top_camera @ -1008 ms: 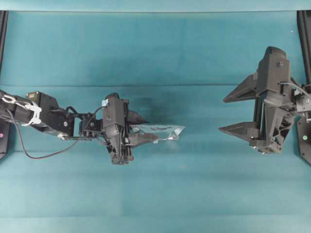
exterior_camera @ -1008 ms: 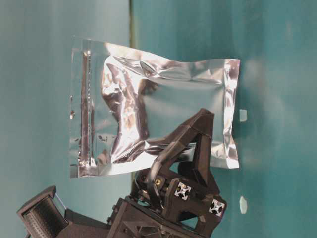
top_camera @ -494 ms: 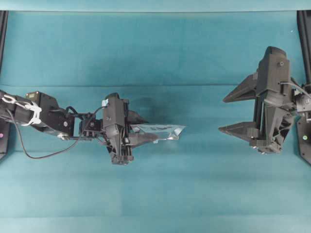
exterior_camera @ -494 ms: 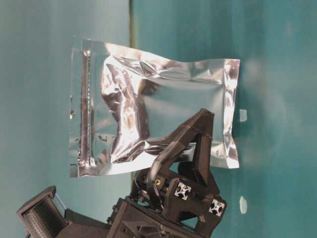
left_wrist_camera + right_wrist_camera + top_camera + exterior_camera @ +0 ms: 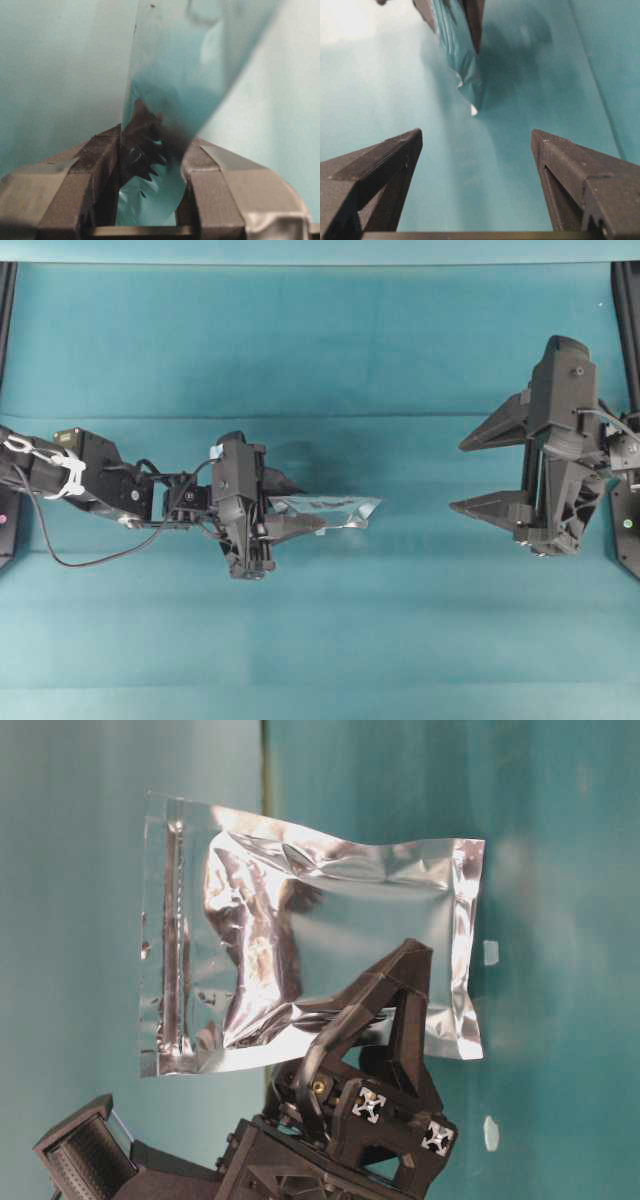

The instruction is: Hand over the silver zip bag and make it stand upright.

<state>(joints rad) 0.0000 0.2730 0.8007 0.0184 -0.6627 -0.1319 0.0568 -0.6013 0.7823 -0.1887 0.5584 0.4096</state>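
The silver zip bag [image 5: 335, 510] is held edge-on above the teal table, left of centre in the overhead view. My left gripper [image 5: 295, 505] is shut on its lower edge. At table level the silver zip bag [image 5: 300, 940] hangs broadside, zip strip at the left, with the left gripper [image 5: 375, 995] pinching its bottom right. In the left wrist view the bag [image 5: 180, 75] rises from between the closed left gripper [image 5: 152, 150]. My right gripper [image 5: 465, 475] stands wide open at the right, apart from the bag. The right wrist view shows the bag [image 5: 462, 55] ahead of the empty right gripper [image 5: 475, 137].
The teal cloth table [image 5: 320, 640] spreads around both arms. Black frame posts stand at the left edge [image 5: 6, 300] and right edge [image 5: 628, 300]. Two tiny white specks [image 5: 490, 952] show on the backdrop at table level.
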